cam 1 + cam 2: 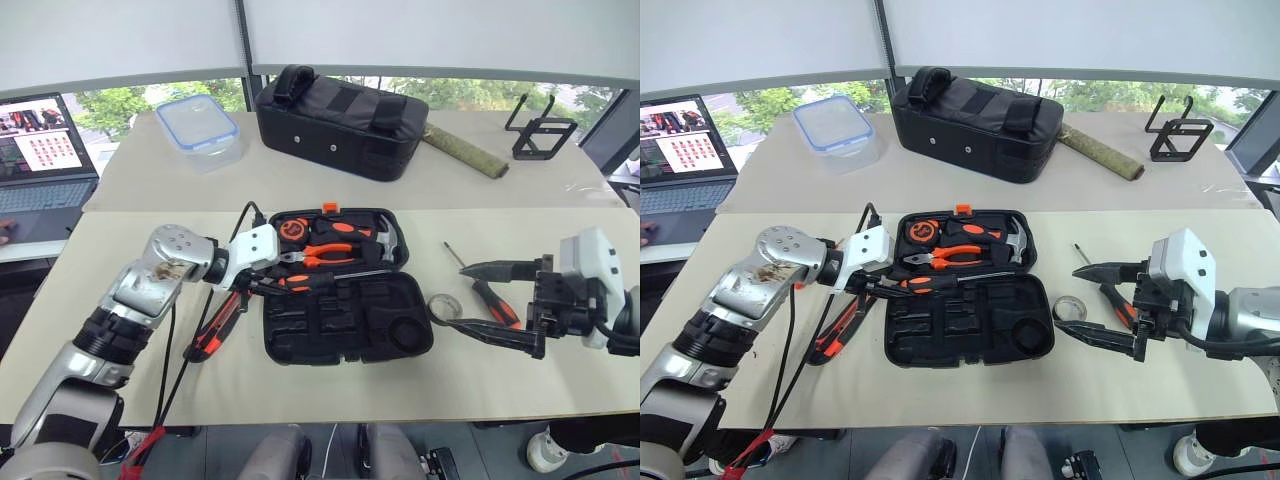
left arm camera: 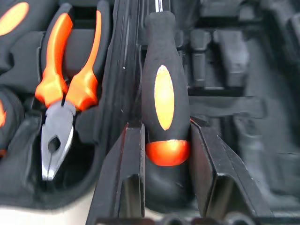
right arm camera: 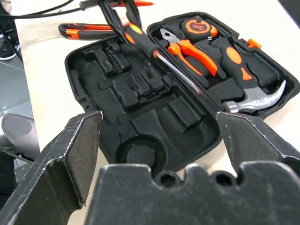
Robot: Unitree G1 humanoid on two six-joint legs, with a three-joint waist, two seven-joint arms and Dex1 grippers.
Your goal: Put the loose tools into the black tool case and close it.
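Left pincer (image 2: 166,140) clamped on black-and-orange screwdriver (image 2: 164,108), shaft lying along hinge of open black tool case (image 1: 345,320). Right pincer (image 1: 510,305) spread wide, empty.

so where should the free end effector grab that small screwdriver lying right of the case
Probably the orange-and-black handle of the small screwdriver, coming from above. It lies flat on the table, thin shaft pointing away, handle nearest the open right end effector, and thick enough to pinch across.
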